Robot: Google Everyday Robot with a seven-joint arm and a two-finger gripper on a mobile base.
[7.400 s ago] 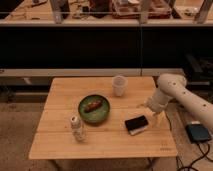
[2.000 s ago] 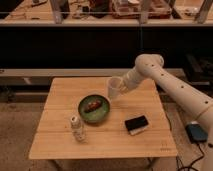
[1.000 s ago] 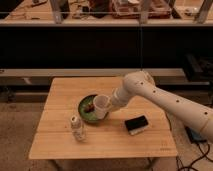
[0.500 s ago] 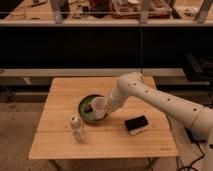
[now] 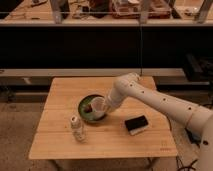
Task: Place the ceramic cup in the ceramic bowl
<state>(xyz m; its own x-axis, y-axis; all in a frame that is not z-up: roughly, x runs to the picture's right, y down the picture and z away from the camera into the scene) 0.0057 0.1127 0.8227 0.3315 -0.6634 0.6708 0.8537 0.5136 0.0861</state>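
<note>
Just under gripper [image 5: 103, 106], cup [image 5: 98, 106] held over bowl [image 5: 86, 111], approx. inside; release & pull-out left.

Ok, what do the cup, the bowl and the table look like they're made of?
The cup, at the gripper over the bowl, looks like pale matte ceramic: plain, opaque, whitish, no print. The bowl looks like glazed ceramic, dark green with a slight sheen, though plastic can't be ruled out. The table is light wood, with visible plank seams and grain.
</note>
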